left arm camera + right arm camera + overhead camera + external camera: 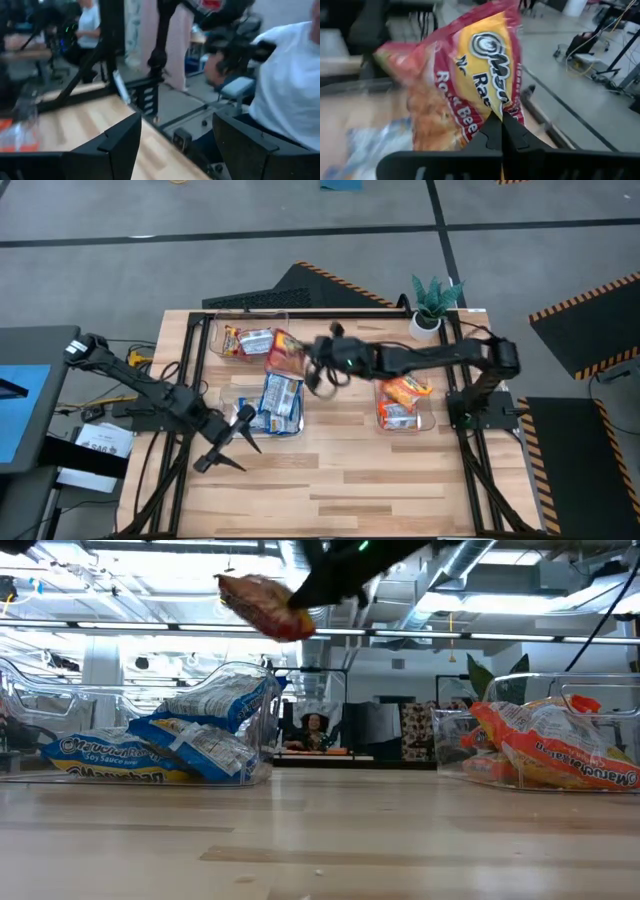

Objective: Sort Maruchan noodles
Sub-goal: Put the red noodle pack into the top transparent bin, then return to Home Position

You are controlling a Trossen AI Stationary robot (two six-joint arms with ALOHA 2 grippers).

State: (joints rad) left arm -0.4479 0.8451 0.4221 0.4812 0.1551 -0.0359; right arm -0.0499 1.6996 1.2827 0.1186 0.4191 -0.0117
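Note:
My right gripper (312, 372) reaches across to the table's middle, shut on a red-maroon Maruchan packet (285, 355), which is lifted high in the low view (262, 606). It hovers between the far-left clear bin of red packets (250, 340) and the middle bin of blue-and-white packets (281, 404). Orange-yellow packets (404, 392) lie in the right bin. My left gripper (228, 448) waits open near the table's left edge, touching nothing. My right gripper pinches the red packet by one end of its wrapper (495, 107) between the two shut fingers (492, 135). The packet is lifted clear of the table and bins, and in the low view it sticks out sideways from the fingers, slightly tilted (290, 620).
A potted plant (432, 305) stands at the table's far right corner. The near half of the wooden table (380, 480) holds no objects. A person in a white shirt (285, 85) sits beyond the table in the left wrist view.

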